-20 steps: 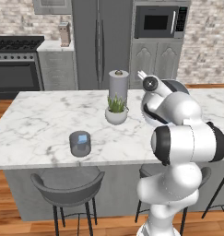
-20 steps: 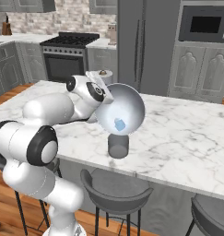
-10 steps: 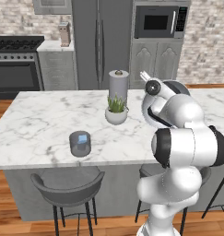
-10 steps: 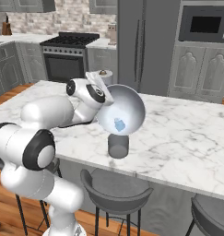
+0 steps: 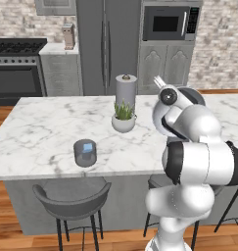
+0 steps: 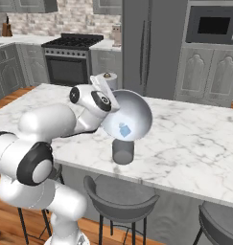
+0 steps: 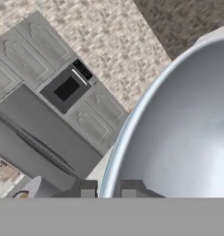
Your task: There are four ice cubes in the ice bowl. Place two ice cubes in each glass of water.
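Observation:
My gripper (image 6: 100, 83) is shut on the rim of the ice bowl (image 6: 132, 115), which it holds lifted and tilted over the island counter. In the hand view the bowl's grey-blue rim (image 7: 114, 152) runs down between my two fingertips (image 7: 88, 189). Two pale-blue ice cubes lie low inside the tilted bowl. A glass of water (image 6: 122, 151) stands on the counter just under the bowl's lower edge. In the left base view a dark glass (image 5: 85, 153) near the front edge holds a pale-blue cube (image 5: 87, 147). There my gripper (image 5: 158, 81) rises above the arm, and the bowl (image 5: 193, 93) is mostly hidden behind it.
A small white pot with a green plant (image 5: 123, 120) and a paper-towel roll (image 5: 126, 88) stand mid-counter. Grey stools (image 5: 71, 196) sit under the marble counter's front edge (image 5: 37, 171). Fridge, oven and microwave line the back wall.
The hand and the bowl have shifted slightly to the right. The cubes sit at about the same height in the bowl.

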You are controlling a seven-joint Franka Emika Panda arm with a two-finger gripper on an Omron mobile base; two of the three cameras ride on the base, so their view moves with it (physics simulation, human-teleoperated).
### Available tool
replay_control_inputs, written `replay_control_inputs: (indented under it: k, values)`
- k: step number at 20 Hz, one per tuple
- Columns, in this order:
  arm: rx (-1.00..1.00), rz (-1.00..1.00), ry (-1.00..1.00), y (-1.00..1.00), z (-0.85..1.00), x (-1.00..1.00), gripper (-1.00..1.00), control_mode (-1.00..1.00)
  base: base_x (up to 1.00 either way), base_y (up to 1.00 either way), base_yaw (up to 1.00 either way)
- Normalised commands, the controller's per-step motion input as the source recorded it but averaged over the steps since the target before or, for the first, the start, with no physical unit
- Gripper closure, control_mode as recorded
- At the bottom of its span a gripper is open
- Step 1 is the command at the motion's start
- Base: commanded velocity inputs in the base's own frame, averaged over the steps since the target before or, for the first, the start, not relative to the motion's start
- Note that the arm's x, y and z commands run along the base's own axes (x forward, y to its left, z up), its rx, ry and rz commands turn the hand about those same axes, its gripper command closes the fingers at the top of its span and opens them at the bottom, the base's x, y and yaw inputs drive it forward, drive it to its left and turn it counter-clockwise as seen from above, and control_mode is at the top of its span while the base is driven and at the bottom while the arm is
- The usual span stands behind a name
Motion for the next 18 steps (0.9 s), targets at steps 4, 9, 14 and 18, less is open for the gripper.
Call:
replay_control_inputs:
  k: [4, 9, 14, 18]
  values:
    - [0.02, 0.00, -0.02, -0.06, 0.00, -0.15, 1.00, -1.00, 0.00, 0.00, 0.00]
    - [0.02, 0.00, -0.01, -0.11, 0.03, -0.13, 1.00, -1.00, 0.00, 0.00, 0.00]
    - [0.03, 0.00, 0.00, -0.11, 0.06, -0.11, 1.00, -1.00, 0.00, 0.00, 0.00]
    - [0.03, 0.00, 0.00, -0.14, 0.07, -0.02, 1.00, -1.00, 0.00, 0.00, 0.00]
